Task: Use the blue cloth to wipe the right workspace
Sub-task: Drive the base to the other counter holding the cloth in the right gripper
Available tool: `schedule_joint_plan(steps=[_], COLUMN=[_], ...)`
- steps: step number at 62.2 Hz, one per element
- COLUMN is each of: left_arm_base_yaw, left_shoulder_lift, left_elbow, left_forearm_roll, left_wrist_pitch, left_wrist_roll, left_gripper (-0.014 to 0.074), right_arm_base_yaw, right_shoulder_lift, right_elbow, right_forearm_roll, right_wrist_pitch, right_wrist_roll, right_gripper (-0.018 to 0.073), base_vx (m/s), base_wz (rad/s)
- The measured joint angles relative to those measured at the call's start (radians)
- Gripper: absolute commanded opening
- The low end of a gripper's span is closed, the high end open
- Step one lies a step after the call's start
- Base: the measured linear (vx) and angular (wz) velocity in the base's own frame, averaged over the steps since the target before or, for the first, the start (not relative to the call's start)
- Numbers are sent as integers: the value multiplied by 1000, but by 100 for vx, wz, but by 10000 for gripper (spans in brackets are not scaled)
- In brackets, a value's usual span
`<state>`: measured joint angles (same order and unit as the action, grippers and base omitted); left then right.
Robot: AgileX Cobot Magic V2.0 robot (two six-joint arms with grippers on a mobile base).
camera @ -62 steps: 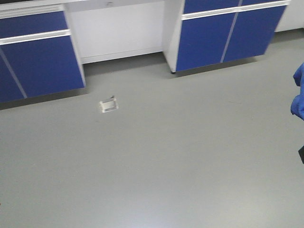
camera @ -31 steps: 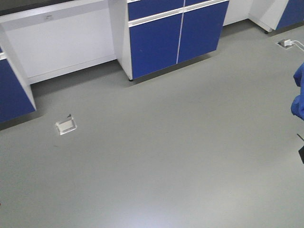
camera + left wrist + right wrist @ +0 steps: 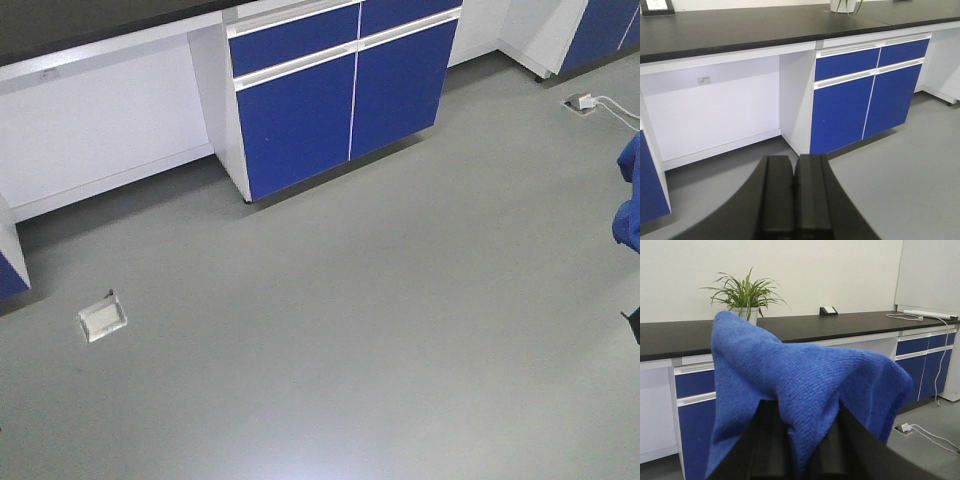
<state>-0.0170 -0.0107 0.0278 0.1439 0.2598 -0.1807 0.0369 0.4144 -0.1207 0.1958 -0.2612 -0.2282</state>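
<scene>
The blue cloth [image 3: 805, 375] is draped over my right gripper [image 3: 802, 412], whose jaws are shut on a fold of it; the fabric hides the fingertips. In the front view the cloth [image 3: 630, 195] shows only at the right edge, held above the floor. Beyond it runs the right workspace [image 3: 850, 324], a long black benchtop with a small black box with a white label [image 3: 828, 310]. My left gripper [image 3: 794, 161] is shut on nothing and points at the cabinets from above the grey floor.
A potted plant [image 3: 745, 295] stands on the benchtop left of the box. A white power strip [image 3: 930, 315] lies at its far right, with a cable hanging down. Blue cabinets [image 3: 330, 95] line the wall. A floor socket [image 3: 102, 317] and a plug [image 3: 585, 101] sit in the floor.
The front view has swung: the cabinets and floor socket have slid left and the socket lower. The blue cloth stays at the right edge of the view.
</scene>
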Motion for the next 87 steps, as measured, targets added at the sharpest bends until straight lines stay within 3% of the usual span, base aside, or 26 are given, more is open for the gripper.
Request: schedule_joint_plan(steps=[44, 87], left_arm_base_yaw=[0, 0], left_shoulder_lift=[0, 0], left_elbow=[0, 0], left_forearm_roll=[0, 0], left_wrist_pitch=[0, 0], left_wrist_roll=[0, 0], left_gripper=[-6, -6], right_arm_base_yaw=[0, 0], right_shoulder_lift=[0, 0], right_elbow=[0, 0], right_forearm_roll=[0, 0], right_wrist_pitch=[0, 0], right_wrist_roll=[0, 0], right_gripper=[0, 0], base_vx=[41, 39], base_wz=[11, 47])
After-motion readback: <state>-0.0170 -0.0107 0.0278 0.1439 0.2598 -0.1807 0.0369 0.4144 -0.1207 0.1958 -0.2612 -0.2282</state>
